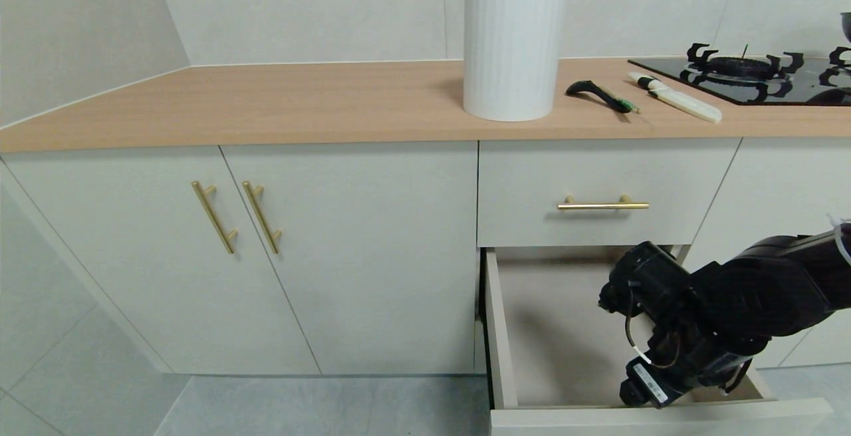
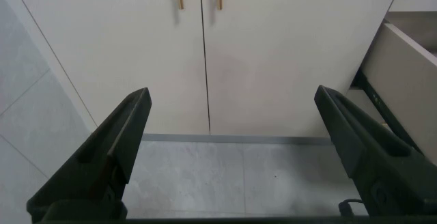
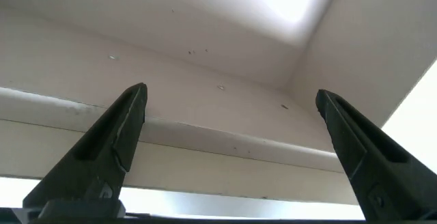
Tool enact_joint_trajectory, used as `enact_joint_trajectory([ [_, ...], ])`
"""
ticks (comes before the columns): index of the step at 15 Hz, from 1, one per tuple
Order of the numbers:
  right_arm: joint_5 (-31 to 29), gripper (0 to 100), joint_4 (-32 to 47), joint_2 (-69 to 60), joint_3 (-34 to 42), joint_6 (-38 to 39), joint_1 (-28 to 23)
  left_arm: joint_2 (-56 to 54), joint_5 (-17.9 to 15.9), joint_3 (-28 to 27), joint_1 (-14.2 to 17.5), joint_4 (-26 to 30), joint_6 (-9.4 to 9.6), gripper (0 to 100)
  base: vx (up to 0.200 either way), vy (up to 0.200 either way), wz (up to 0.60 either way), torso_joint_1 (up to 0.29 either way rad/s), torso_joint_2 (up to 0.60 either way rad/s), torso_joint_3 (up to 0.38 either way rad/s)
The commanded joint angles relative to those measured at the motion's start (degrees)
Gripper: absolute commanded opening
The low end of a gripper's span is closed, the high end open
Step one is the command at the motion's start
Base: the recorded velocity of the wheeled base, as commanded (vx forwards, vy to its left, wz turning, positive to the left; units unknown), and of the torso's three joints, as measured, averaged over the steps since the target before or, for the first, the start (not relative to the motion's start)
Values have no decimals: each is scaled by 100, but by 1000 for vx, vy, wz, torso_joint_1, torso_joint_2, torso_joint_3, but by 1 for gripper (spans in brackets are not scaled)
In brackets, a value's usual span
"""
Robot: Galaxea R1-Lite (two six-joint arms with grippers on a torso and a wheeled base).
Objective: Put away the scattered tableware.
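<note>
Well above right claw (image 3: 230, 94), knife (image 1: 675, 97) on counter (image 1: 266, 104)

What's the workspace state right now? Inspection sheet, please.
Surface: wooden countertop, with things on its right part.
Job's things: black-handled utensil and white knife lie on the countertop, left of the stove; lower drawer pulled open.
Clutter: tall white ribbed container stands just left of the utensils.
End effectors: right end effector open, holding nothing, down in the lower drawer; left end effector open, holding nothing, low before the cabinet doors.
Cables: thin cable loops at the right wrist.
Surroundings: upper drawer and cabinet doors shut; tiled wall behind.
</note>
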State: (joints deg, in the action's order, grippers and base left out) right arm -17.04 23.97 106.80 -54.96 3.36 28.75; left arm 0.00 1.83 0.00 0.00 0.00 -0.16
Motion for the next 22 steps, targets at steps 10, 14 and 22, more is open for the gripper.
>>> enact_joint_trajectory([
  [10, -238, 100, 1330, 95, -6, -161, 474, 0, 2, 0, 0, 0, -2, 100, 0, 0, 0, 0, 0, 0],
  [14, -256, 100, 1286, 86, -507, 314, 386, 0, 2, 0, 0, 0, 7, 100, 0, 0, 0, 0, 0, 0],
  [22, -247, 100, -208, -397, -1123, 1500, -159, 0, 2, 0, 0, 0, -2, 100, 0, 0, 0, 0, 0, 0],
])
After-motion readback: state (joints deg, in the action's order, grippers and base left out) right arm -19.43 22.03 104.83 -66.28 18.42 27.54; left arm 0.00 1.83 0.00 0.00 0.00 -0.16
